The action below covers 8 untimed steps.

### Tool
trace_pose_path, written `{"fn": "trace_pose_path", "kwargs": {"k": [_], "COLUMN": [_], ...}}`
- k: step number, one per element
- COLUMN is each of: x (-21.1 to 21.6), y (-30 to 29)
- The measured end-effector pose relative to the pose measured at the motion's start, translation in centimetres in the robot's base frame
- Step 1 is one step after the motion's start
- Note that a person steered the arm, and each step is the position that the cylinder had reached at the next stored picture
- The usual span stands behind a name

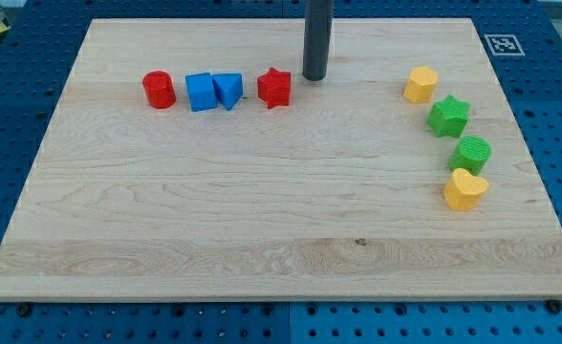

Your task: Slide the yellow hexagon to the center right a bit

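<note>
My tip (315, 77) is resting bare on the wooden board (262, 210) near the view's top, just beside the red star (274, 88) on its right and touching no block — being a plain rod, it has nothing to open or close and is holding nothing. The yellow hexagon (420, 84) is sitting well apart to the view's right, at the top of a curved line with the green star (448, 116), the green cylinder (471, 153) and the yellow heart (465, 189) below it. The main risk is lying in that line: pushing the hexagon down toward the center right is likely driving it straight into the green star and chaining the shove onward. An off-centre contact is likely spinning the hexagon aside — or sending it toward the board's right edge.
</note>
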State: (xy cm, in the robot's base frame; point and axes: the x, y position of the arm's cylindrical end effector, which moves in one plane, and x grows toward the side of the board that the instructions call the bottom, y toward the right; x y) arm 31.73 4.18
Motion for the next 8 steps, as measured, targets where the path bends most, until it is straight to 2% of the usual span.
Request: {"fn": "trace_pose_path", "kwargs": {"k": [4, 6, 8], "x": [1.1, 4.8, 6.7], "y": [12.3, 16.1, 16.5]}}
